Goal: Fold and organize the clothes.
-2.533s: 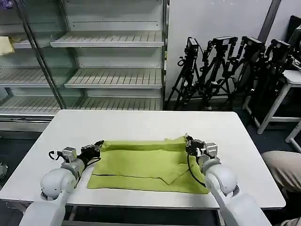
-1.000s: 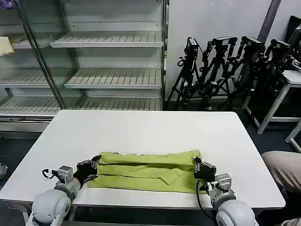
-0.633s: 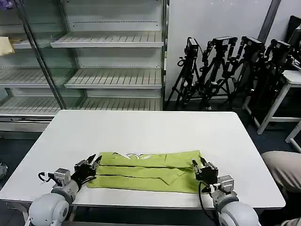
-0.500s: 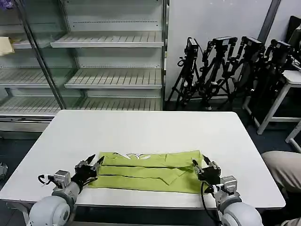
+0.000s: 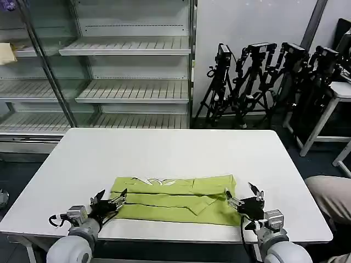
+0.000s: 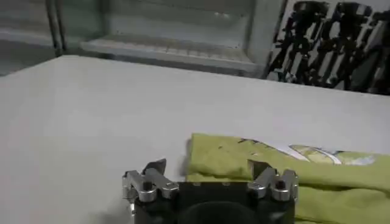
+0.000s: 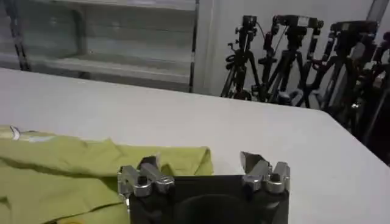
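Lime yellow-green T-shirt lying flat on white surface, folded into long strip running left to right, near the near edge, approx. centred. Several lengthwise layers visible; white printed design showing at far edge, left of centre. Far-right corner a bit raised, w/ small flap. In left wrist view, shirt lies just beyond the jaws, thick folded left end straight, w/ square corner. In right wrist view, shirt spreads from the right end, corner puckered.

Left gripper at shirt's left end, low over surface, near the near edge; jaws spread wide, holding nothing, one fingertip over the cloth edge, other off it over bare surface. Left wrist view: same gripper, jaws apart, empty; touching cloth or not – can't tell.

Right gripper at shirt's right end, jaws also wide open, empty; one finger by the cloth's right edge, other over bare surface further right. Right wrist view: gripper w/ jaws apart, nothing between.

Beyond surface: empty metal shelving far left, cluster of black tripods w/ cameras far right, white side table at right. Beige-trousered knee of a person at right edge, clear of shirt.
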`<control>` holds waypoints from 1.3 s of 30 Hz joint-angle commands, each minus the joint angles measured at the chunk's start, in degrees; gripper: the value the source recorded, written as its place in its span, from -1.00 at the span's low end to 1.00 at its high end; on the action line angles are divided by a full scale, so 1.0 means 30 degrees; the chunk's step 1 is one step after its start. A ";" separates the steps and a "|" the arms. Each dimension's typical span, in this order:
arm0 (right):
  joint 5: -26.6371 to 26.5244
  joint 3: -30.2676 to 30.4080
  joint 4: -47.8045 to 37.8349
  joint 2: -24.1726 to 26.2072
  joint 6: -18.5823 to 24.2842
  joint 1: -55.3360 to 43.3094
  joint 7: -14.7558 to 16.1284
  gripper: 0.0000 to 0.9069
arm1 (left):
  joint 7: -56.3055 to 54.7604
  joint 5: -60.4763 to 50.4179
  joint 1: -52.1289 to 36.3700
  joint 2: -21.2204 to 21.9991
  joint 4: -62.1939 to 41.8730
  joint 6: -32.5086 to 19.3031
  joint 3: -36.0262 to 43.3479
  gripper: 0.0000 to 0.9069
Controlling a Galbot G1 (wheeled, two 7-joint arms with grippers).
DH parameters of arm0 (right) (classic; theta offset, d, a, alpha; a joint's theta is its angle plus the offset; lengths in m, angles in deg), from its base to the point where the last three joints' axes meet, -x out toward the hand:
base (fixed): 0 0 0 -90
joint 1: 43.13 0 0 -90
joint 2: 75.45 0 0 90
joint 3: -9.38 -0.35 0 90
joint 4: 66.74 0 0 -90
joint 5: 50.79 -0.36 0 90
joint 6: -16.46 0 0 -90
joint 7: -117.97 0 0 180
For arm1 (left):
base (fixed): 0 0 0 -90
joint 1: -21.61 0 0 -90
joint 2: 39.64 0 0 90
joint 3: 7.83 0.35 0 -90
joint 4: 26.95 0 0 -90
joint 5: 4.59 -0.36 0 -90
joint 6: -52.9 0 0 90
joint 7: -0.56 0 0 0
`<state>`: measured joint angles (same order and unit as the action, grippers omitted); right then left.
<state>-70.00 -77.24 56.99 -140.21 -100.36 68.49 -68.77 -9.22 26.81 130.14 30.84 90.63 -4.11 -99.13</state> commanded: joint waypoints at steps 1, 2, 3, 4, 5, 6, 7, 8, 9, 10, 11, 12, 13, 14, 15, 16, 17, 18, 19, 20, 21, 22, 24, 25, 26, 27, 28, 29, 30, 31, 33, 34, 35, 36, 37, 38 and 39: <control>0.0120 -0.0193 0.0022 -0.0020 0.0078 0.0219 0.0030 1.00 | -0.1690 0.1876 0.0117 0.0422 -0.0398 0.0015 0.0463 -0.56; 0.0128 -0.0205 0.0007 -0.0016 0.0086 0.0202 0.0025 1.00 | -0.1674 0.1879 0.0116 0.0462 -0.0413 0.0016 0.0511 -0.96; 0.0134 -0.0226 -0.0008 -0.0019 0.0095 0.0194 0.0021 1.00 | -0.1672 0.1876 0.0117 0.0492 -0.0424 0.0015 0.0562 -0.96; 0.0161 -0.0248 -0.0022 -0.0022 0.0100 0.0205 0.0018 1.00 | -0.1671 0.1867 0.0102 0.0531 -0.0487 0.0013 0.0599 -0.96; 0.0177 -0.0262 -0.0023 -0.0026 0.0109 0.0219 0.0019 1.00 | -0.1688 0.1868 0.0093 0.0562 -0.0550 0.0010 0.0627 -0.96; 0.0184 -0.0291 -0.0015 -0.0024 0.0126 0.0262 0.0027 1.00 | -0.1693 0.1869 0.0086 0.0588 -0.0569 0.0012 0.0657 -0.96; 0.0191 -0.0312 -0.0014 -0.0027 0.0135 0.0286 0.0026 1.00 | -0.1693 0.1859 0.0077 0.0598 -0.0567 0.0011 0.0687 -0.96; 0.0198 -0.0330 -0.0021 -0.0034 0.0141 0.0307 0.0024 1.00 | -0.1694 0.1852 0.0057 0.0614 -0.0576 0.0010 0.0718 -0.96; 0.0198 -0.0335 -0.0023 -0.0037 0.0151 0.0318 0.0020 1.00 | -0.1731 0.1831 0.0039 0.0637 -0.0589 0.0011 0.0743 -0.96; 0.0202 -0.0333 -0.0019 -0.0040 0.0151 0.0323 0.0018 1.00 | -0.1763 0.1828 -0.0018 0.0656 -0.0591 0.0013 0.0767 -0.96; 0.0228 -0.0336 0.0003 -0.0066 0.0165 0.0353 0.0020 1.00 | -0.1755 0.1825 -0.0027 0.0659 -0.0587 0.0010 0.0786 -0.96; 0.0243 -0.0332 0.0031 -0.0087 0.0168 0.0377 0.0022 1.00 | -0.1753 0.1806 -0.0029 0.0666 -0.0560 0.0011 0.0827 -0.96; 0.0250 -0.0329 0.0028 -0.0105 0.0169 0.0385 0.0017 1.00 | -0.1754 0.1791 -0.0028 0.0676 -0.0554 0.0012 0.0847 -0.96; 0.0266 -0.0334 0.0024 -0.0135 0.0179 0.0393 0.0014 1.00 | -0.1748 0.1778 -0.0024 0.0685 -0.0536 0.0012 0.0890 -0.96; 0.0307 -0.0338 0.0013 -0.0173 0.0197 0.0407 0.0017 1.00 | -0.1742 0.1692 -0.0026 0.0710 -0.0527 0.0008 0.0940 -0.96; 0.0310 -0.0335 0.0008 -0.0183 0.0198 0.0414 0.0015 1.00 | -0.1726 0.1654 -0.0033 0.0722 -0.0536 0.0011 0.0969 -0.96; 0.0320 -0.0332 0.0013 -0.0193 0.0198 0.0429 0.0006 1.00 | -0.1721 0.1607 -0.0058 0.0745 -0.0557 0.0010 0.0998 -0.96; 0.0339 -0.0329 0.0028 -0.0191 0.0199 0.0449 0.0012 1.00 | -0.1727 0.1515 -0.0095 0.0768 -0.0584 0.0011 0.1042 -0.96; 0.0364 -0.0332 0.0030 -0.0193 0.0209 0.0461 0.0012 1.00 | -0.1723 0.1458 -0.0118 0.0785 -0.0607 0.0006 0.1061 -0.96; 0.0406 -0.0326 0.0034 -0.0189 0.0208 0.0468 -0.0003 1.00 | -0.1710 0.1374 -0.0161 0.0802 -0.0628 0.0010 0.1087 -0.96; 0.0423 -0.0322 0.0048 -0.0188 0.0186 0.0482 -0.0014 1.00 | -0.1677 0.1158 -0.0219 0.0804 -0.0684 0.0008 0.1116 -0.96; 0.0416 -0.0315 0.0061 -0.0189 0.0171 0.0485 -0.0021 1.00 | -0.1661 0.0995 -0.0279 0.0793 -0.0716 0.0002 0.1126 -0.96; 0.0419 -0.0277 0.0078 -0.0213 0.0174 0.0480 -0.0038 1.00 | -0.1609 0.0339 -0.0411 0.0662 -0.0828 -0.0025 0.1063 -0.96; 0.0421 -0.0236 0.0085 -0.0229 0.0172 0.0468 -0.0052 1.00 | -0.1576 0.0169 -0.0544 0.0569 -0.0869 -0.0026 0.0974 -0.96; 0.0426 -0.0221 0.0076 -0.0241 0.0174 0.0467 -0.0052 1.00 | -0.1540 -0.0134 -0.0634 0.0472 -0.0904 -0.0029 0.0880 -0.96; 0.0461 -0.0171 0.0065 -0.0255 0.0176 0.0454 -0.0054 1.00 | -0.1346 -0.0591 -0.0741 0.0319 -0.0984 -0.0067 0.0674 -0.96; 0.0504 -0.0147 0.0054 -0.0259 0.0185 0.0451 -0.0043 1.00 | -0.1233 -0.0950 -0.0873 -0.0008 -0.1011 -0.0096 0.0441 -0.96; 0.0529 -0.0133 0.0048 -0.0264 0.0204 0.0444 -0.0039 1.00 | -0.1153 -0.1103 -0.0908 -0.0130 -0.1028 -0.0098 0.0272 -0.98; 0.0566 -0.0111 0.0021 -0.0267 0.0239 0.0418 -0.0041 1.00 | -0.1003 -0.1363 -0.0967 -0.0623 -0.1076 -0.0104 -0.0276 -0.96; 0.0645 -0.0104 -0.0018 -0.0272 0.0259 0.0404 -0.0038 1.00 | -0.0632 -0.1629 -0.0987 -0.1088 -0.1120 -0.0109 -0.0678 -0.98; 0.0692 -0.0081 -0.0055 -0.0273 0.0354 0.0393 -0.0030 1.00 | -0.0184 -0.2116 -0.0940 -0.1975 -0.1407 -0.0250 -0.1733 -0.96; 0.0704 -0.0065 -0.0057 -0.0270 0.0378 0.0388 -0.0020 1.00 | 0.0100 -0.2287 -0.0880 -0.2461 -0.1647 -0.0301 -0.2353 -0.98; 0.0726 -0.0054 -0.0060 -0.0264 0.0417 0.0383 -0.0013 1.00 | 0.0464 -0.2433 -0.0794 -0.2926 -0.1768 -0.0449 -0.3057 -0.98; 0.0733 -0.0049 -0.0073 -0.0260 0.0451 0.0364 -0.0010 1.00 | 0.0731 -0.2430 -0.0641 -0.3596 -0.2052 -0.0503 -0.3709 -0.98; 0.0736 -0.0040 -0.0078 -0.0250 0.0499 0.0346 -0.0011 1.00 | 0.0961 -0.2233 -0.0461 -0.4071 -0.2195 -0.0511 -0.4356 -0.98; 0.0739 -0.0039 -0.0075 -0.0239 0.0539 0.0334 -0.0012 1.00 | 0.1098 -0.1990 -0.0222 -0.4890 -0.2354 -0.0511 -0.4912 -0.98; 0.0745 -0.0031 -0.0082 -0.0196 0.0606 0.0292 -0.0006 1.00 | 0.1201 -0.1923 -0.0030 -0.5332 -0.2572 -0.0567 -0.5492 -0.98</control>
<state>-67.97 -77.35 56.83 -140.90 -99.06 69.47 -68.78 -10.73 24.05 128.44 27.91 86.20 -4.82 -101.37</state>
